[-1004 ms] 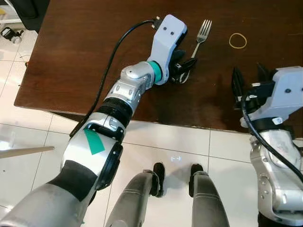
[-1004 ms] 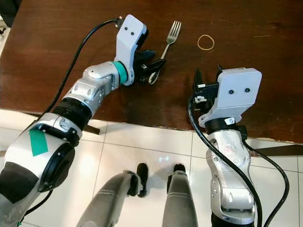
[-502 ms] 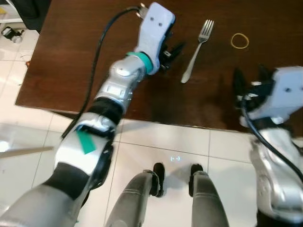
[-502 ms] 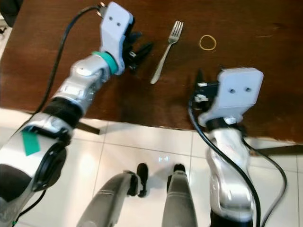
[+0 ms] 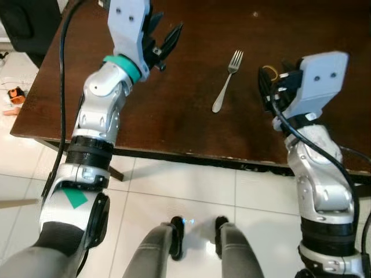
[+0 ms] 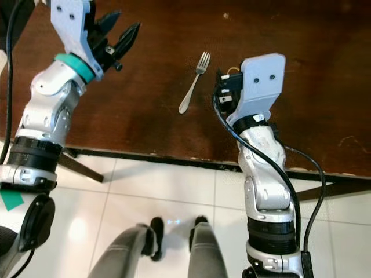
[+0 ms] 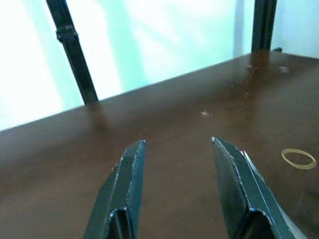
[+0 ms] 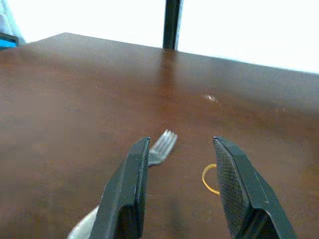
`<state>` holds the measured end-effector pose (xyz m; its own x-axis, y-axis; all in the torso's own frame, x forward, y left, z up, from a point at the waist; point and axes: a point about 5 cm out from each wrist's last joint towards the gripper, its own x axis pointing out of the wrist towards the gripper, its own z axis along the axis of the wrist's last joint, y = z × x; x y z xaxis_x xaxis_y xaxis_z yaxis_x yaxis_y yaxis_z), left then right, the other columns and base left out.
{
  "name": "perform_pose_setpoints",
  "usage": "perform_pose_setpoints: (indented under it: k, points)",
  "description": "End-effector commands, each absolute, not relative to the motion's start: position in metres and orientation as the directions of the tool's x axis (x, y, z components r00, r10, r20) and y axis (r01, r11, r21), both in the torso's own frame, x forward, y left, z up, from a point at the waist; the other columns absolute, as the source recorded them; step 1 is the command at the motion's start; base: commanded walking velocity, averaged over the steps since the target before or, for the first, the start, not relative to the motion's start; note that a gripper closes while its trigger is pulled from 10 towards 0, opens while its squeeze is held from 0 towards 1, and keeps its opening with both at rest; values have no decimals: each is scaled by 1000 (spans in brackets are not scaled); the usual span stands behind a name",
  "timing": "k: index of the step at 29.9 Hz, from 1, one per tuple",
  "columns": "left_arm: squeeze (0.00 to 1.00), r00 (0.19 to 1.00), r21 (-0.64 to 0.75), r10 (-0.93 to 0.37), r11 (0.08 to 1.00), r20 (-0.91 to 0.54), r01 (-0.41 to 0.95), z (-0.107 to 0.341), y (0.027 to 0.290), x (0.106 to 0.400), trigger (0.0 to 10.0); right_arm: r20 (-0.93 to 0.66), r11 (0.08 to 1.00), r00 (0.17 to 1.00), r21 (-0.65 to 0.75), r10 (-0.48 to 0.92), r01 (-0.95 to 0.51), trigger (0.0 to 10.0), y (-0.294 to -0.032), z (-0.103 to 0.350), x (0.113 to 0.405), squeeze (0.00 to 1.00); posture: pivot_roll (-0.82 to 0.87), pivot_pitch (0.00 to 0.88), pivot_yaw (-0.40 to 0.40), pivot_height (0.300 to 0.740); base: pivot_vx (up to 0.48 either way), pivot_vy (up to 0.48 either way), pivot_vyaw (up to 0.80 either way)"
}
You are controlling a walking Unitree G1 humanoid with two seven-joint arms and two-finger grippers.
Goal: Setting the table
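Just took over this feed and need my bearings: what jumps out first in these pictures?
A lone silver fork lies flat on the dark wooden table, touched by nothing. The left tool hovers open above the table on the fork's left, and the right tool is open just right of the fork. A yellow rubber band lies beside the fork's tines.

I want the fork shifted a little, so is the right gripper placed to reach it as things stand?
Probably yes. The right gripper is open and hovers just beside the fork; only bare table lies between them. The rubber band is close by.
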<state>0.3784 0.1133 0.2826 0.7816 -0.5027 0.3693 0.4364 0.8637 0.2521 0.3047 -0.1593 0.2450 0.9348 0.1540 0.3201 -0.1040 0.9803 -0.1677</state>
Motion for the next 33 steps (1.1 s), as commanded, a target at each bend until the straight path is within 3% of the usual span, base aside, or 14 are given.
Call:
perform_pose_setpoints:
  k: [1, 14, 33]
  points:
    - [0, 790, 259, -500, 865, 356, 430, 280, 114, 377, 10000, 311, 977, 934, -169, 176, -128, 10000, -155, 241, 305, 0, -108, 109, 95, 740, 0, 0, 0]
    - [0, 875, 213, -396, 914, 277, 347, 262, 116, 380, 10000, 341, 985, 934, -165, 107, -52, 10000, -169, 241, 306, 0, -107, 76, 119, 740, 0, 0, 0]
    - [0, 898, 187, -362, 928, 251, 321, 257, 116, 382, 10000, 352, 992, 936, -114, -13, 56, 10000, -192, 237, 295, 0, -109, 57, 127, 740, 0, 0, 0]
